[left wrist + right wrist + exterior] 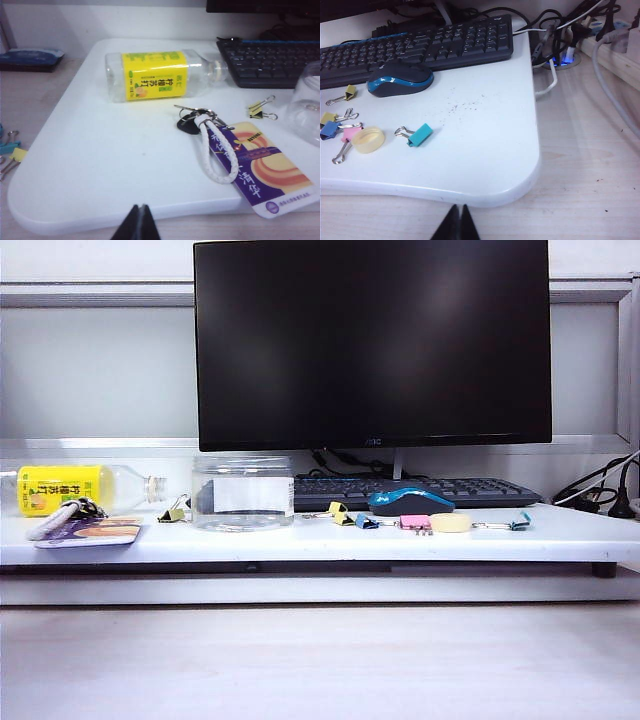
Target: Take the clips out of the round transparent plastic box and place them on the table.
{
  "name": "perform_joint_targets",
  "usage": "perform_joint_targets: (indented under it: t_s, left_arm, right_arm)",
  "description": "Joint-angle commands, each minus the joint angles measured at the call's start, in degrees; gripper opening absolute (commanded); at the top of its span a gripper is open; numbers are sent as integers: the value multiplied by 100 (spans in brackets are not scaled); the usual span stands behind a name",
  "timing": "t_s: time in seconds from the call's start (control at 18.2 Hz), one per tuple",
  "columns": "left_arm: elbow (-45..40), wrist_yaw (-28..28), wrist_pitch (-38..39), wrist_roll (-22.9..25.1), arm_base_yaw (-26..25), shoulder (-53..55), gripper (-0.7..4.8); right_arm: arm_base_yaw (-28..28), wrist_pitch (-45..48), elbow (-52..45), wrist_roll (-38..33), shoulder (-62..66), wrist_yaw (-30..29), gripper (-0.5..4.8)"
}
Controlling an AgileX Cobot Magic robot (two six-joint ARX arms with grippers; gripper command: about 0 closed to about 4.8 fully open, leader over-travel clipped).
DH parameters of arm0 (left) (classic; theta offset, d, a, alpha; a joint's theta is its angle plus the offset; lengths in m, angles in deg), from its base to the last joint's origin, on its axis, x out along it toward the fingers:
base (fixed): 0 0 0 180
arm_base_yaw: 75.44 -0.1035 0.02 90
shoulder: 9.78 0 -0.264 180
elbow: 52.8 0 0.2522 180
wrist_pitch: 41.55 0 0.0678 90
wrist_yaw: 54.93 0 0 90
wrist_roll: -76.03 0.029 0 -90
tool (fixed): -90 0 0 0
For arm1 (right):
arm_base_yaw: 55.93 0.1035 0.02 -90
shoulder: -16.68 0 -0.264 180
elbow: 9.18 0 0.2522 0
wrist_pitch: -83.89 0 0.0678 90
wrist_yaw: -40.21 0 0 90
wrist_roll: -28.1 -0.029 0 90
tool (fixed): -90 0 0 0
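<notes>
My left gripper point(139, 215) and right gripper point(457, 216) hang pinched shut, holding nothing, short of the table point(560, 530). The round transparent plastic box point(242, 492) looks empty; yellow clips point(338, 512) lie beside it, likely finished.

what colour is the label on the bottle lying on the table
Bright yellow with green print, on the clear bottle; the left wrist view shows it best.

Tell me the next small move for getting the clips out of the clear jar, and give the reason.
Probably bring the left gripper toward the round transparent plastic box. Both grippers, the right gripper too, sit shut, short of the table, and the jar stands on the left half.
</notes>
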Motion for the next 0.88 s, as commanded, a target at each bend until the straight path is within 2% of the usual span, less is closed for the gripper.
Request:
perform_joint_targets:
  t_s: [0.05, 0.16, 0.27, 0.38, 0.88]
  left_arm:
    - [-13, -15, -68, 22, 2, -17, -6]
    - [-13, -15, -66, 22, 2, -17, -5]
    - [-13, -15, -66, 22, 2, -17, -5]
    - [-13, -15, -66, 22, 2, -17, -5]
    - [-13, -15, -66, 22, 2, -17, -6]
  right_arm:
    - [2, 83, 11, -22, -9, -9, -6]
    - [2, 81, 11, 125, -9, 9, -6]
    - [2, -2, 11, 859, -9, 4, -6]
    - [4, -44, 11, 1248, -9, 7, -6]
    - [9, -81, 11, 1266, -9, -9, -6]
